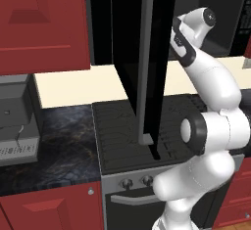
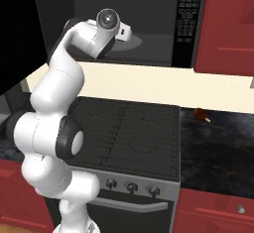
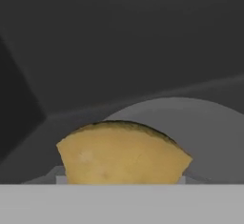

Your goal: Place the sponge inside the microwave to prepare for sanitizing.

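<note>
The microwave [image 2: 187, 14] stands open above the stove. Its glossy black door [image 1: 130, 53], with a long grey bar handle [image 1: 145, 77], swings out toward me. My arm reaches into the grey cavity [image 2: 149, 9], and my gripper [image 2: 128, 32] sits just over the near edge of the round turntable [image 2: 136, 42]. In the hand view a yellow sponge [image 3: 121, 154] sits between my fingertips, low in the frame, held a little above the turntable [image 3: 205, 132]. The sponge hides most of my fingers.
A black stove [image 2: 124, 128] with grates lies under the microwave, knobs along its front. The open door hangs over the stove's left side. A grey boxy appliance [image 1: 17, 121] stands on the dark counter at left. A small red object [image 2: 200, 113] lies on the right counter. Red cabinets [image 1: 44, 23] flank both sides.
</note>
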